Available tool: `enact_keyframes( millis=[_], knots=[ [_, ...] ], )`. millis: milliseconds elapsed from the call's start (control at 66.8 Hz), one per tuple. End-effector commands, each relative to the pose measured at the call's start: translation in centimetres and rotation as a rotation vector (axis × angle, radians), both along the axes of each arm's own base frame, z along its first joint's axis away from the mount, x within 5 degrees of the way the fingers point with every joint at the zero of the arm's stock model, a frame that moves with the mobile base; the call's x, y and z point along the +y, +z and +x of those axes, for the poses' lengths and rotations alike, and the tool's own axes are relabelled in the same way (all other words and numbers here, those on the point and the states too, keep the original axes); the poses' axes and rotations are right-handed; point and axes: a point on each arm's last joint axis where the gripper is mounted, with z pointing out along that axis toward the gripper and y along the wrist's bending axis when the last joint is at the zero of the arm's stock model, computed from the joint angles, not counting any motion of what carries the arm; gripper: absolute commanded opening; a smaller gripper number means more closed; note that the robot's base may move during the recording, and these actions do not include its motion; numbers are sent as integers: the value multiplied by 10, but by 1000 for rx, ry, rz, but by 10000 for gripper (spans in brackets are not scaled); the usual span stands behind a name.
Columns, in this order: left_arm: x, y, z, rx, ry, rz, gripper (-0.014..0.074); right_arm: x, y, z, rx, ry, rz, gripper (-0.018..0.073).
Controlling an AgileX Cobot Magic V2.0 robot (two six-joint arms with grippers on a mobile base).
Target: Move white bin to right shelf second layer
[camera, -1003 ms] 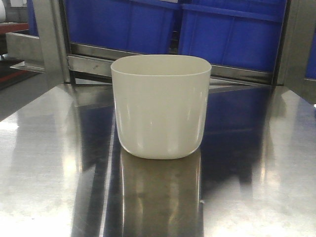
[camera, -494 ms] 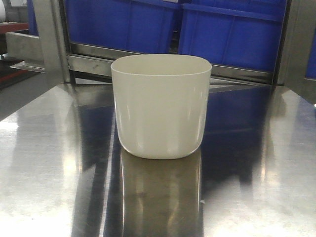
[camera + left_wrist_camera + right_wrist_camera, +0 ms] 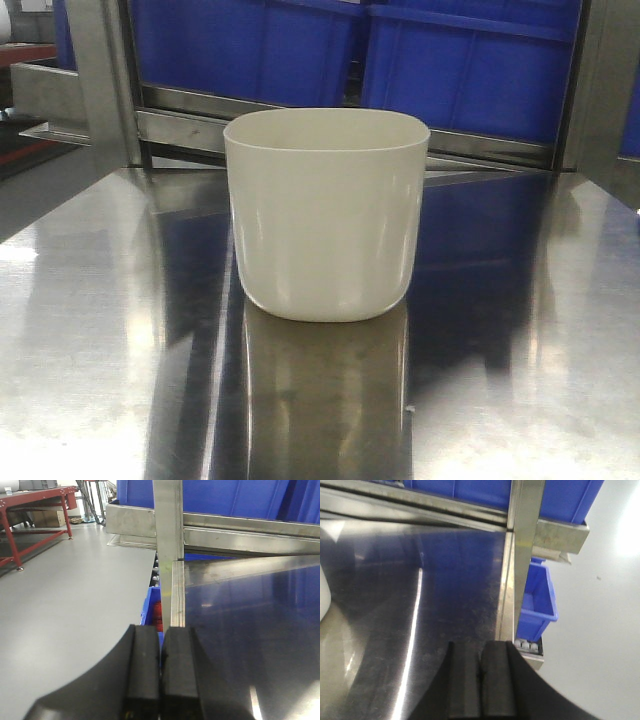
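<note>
White bin (image 3: 325,215) upright on the steel table (image 3: 530,340)
Glossy cream-white tub, rounded-square, with a plain rim and sides tapering to a rounded base. It stands mid-table, its reflection running toward 6 o'clock. The right wrist view shows only its edge, at 9 o'clock.

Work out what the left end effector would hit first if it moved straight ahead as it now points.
Probably the upright steel post at the table edge; the shut left end effector points along that edge, though depth is unclear.
</note>
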Motion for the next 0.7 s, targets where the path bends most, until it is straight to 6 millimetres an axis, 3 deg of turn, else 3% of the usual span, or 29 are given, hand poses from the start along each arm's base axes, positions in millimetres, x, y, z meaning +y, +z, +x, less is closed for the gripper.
enact_keyframes(
  millis=[0, 180, 524, 689],
  knots=[
    [0, -4, 0, -60, -5, -10, 85, 0, 19, 12, -83, -7, 30, 54],
    [0, -4, 0, -60, -5, -10, 85, 5, 13, 24, 6, -8, 227, 54],
    [0, -4, 0, -60, -5, -10, 85, 6, -5, 41, 191, 45, 84, 60],
    [0, -4, 0, -60, -5, -10, 85, 7, 1, 53, 233, 63, 54, 60]
  ],
)
